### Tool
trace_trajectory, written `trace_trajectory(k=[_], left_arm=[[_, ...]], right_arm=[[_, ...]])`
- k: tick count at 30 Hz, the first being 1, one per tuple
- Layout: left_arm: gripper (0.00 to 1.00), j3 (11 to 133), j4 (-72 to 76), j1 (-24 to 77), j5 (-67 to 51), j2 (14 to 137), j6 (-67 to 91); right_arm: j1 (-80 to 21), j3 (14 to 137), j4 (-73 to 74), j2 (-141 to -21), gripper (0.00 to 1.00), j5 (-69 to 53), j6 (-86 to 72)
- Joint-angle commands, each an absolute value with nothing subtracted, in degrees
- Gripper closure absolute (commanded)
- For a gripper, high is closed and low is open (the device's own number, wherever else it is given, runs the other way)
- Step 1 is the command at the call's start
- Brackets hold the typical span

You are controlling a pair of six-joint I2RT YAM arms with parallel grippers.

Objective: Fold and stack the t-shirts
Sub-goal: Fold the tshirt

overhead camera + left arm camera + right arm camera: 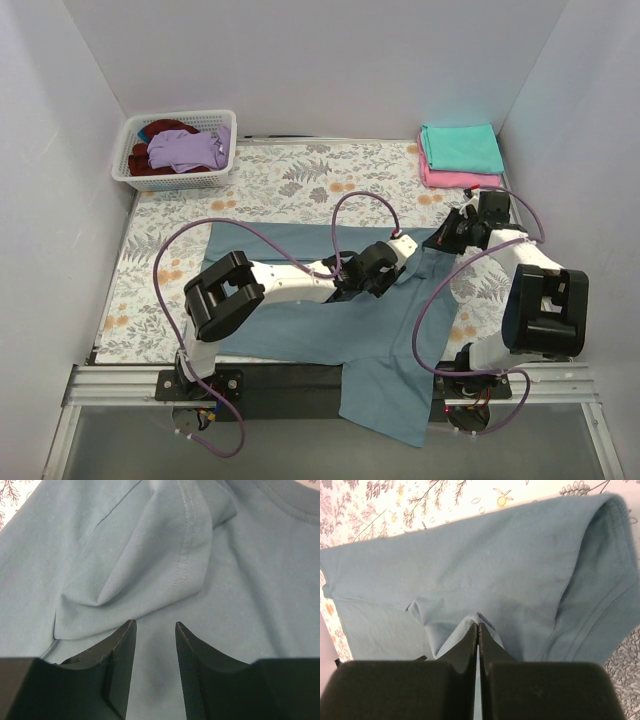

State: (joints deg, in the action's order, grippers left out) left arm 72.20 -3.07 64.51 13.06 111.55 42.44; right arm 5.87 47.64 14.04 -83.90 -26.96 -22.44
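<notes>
no lettering or tag reads clearly on any cloth from these views. the blue-grey t-shirt (pixel 300 330) lies spread across the near half of the counter (pixel 300 180), and one part of it spills over the near edge between the two arm bases. the left arm lies right across it, so the shirt's middle is covered in the top view. the left fingers (pixel 131 630) sit low over the cloth, parted with a clear gap and nothing between them. a puckered ridge with a stitched seam rises just ahead of the tips. the ribbed collar is cut off at the top right corner of that wrist view.

over to the right fingers (pixel 478 627): pressed together, with a small peak of the blue-grey cloth nipped at their tips near the shirt's right edge. a hemmed sleeve folds over beside them, and its far end runs out of frame.

back left, the white lattice basket (pixel 170 182) holds a crumpled lilac t-shirt (pixel 190 150) on top of a dark red t-shirt (pixel 150 165). a bluish sliver behind them is too small to identify. back right, a folded teal t-shirt (pixel 460 148) rests on a folded pink t-shirt (pixel 455 180), with only the pink one's front edge showing.
</notes>
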Motion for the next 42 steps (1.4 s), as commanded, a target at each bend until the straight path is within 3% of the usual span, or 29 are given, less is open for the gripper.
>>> trace_trajectory(k=[1,9,13,16,19,21,29,35,42], left_arm=[[0.64,71.37,-0.35,64.60,15.29,109.78,43.59],[0.63,68.12,1.93,62.33,18.63,104.78,49.47],[0.61,66.27,-1.65,57.32,15.92,99.15,55.62],[0.60,65.66,-6.58,51.35,12.93,94.23,60.28],[0.60,64.69,-11.94,45.19,12.48,89.32,62.22],[0.60,63.47,-15.45,40.55,12.74,86.68,62.40],[0.58,55.38,-23.38,26.64,22.30,75.34,64.86],[0.57,44.66,-22.07,25.05,27.68,68.21,66.71],[0.58,46.14,-21.70,24.79,31.29,70.39,64.77]], right_arm=[[5.54,50.88,10.55,-86.65,0.99,-26.10,-23.29],[5.54,52.12,9.67,-91.66,0.98,-24.61,-22.41],[5.54,52.47,11.06,-90.97,0.80,-22.77,-20.48],[4.92,52.73,13.52,-87.37,0.58,-19.71,-18.12],[2.39,53.17,16.86,-81.84,0.51,-13.83,-15.48],[0.19,53.26,18.45,-77.29,0.50,-10.47,-13.72],[-24.33,48.62,21.71,-68.56,0.54,4.12,-3.87],[-34.79,47.20,24.96,-72.42,0.54,10.10,-0.18],[-39.63,49.21,25.66,-80.15,0.55,13.18,2.20]])
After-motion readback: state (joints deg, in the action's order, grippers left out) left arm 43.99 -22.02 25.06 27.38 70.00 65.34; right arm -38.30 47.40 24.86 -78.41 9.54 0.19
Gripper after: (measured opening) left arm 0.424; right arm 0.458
